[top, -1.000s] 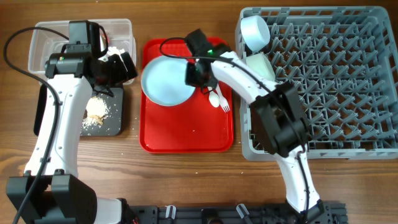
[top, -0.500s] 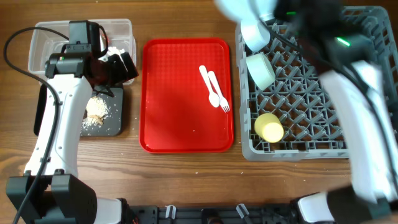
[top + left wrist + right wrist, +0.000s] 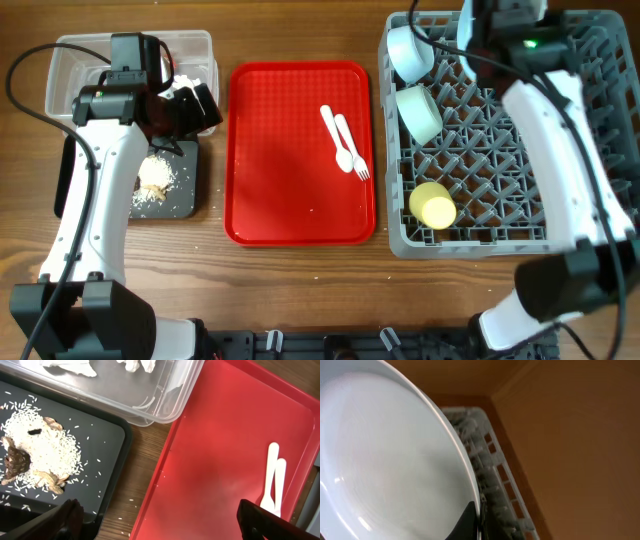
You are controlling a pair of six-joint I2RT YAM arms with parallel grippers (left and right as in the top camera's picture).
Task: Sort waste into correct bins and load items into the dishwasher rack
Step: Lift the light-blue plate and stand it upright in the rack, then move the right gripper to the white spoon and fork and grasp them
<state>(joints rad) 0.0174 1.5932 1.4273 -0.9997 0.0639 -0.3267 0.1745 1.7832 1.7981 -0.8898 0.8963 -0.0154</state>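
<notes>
My right gripper [image 3: 478, 30] is shut on the rim of the light blue plate [image 3: 385, 460] and holds it on edge over the far left part of the grey dishwasher rack [image 3: 520, 140], whose pegs show in the right wrist view [image 3: 492, 480]. In the rack lie a light blue bowl [image 3: 410, 52], a pale green bowl [image 3: 418, 112] and a yellow cup [image 3: 435, 206]. The white fork and spoon [image 3: 345, 140] lie on the red tray [image 3: 290, 200]. My left gripper [image 3: 160, 525] is open and empty above the black tray's edge. Food scraps [image 3: 32, 455] lie on the black tray [image 3: 100, 435]. Napkins [image 3: 70, 365] lie in the clear tub [image 3: 165, 395]. The wrapper is hidden.
The red tray sits between the bins and the rack, and its near and left parts are bare [image 3: 220, 460]. Loose rice grains lie on the wood [image 3: 145, 485] between the black tray and the red tray. The left arm [image 3: 95, 200] covers part of the black tray.
My right arm has carried the plate from the red tray up and across to the rack's far left part. The yellow cup has come into view. The left arm has not moved.
</notes>
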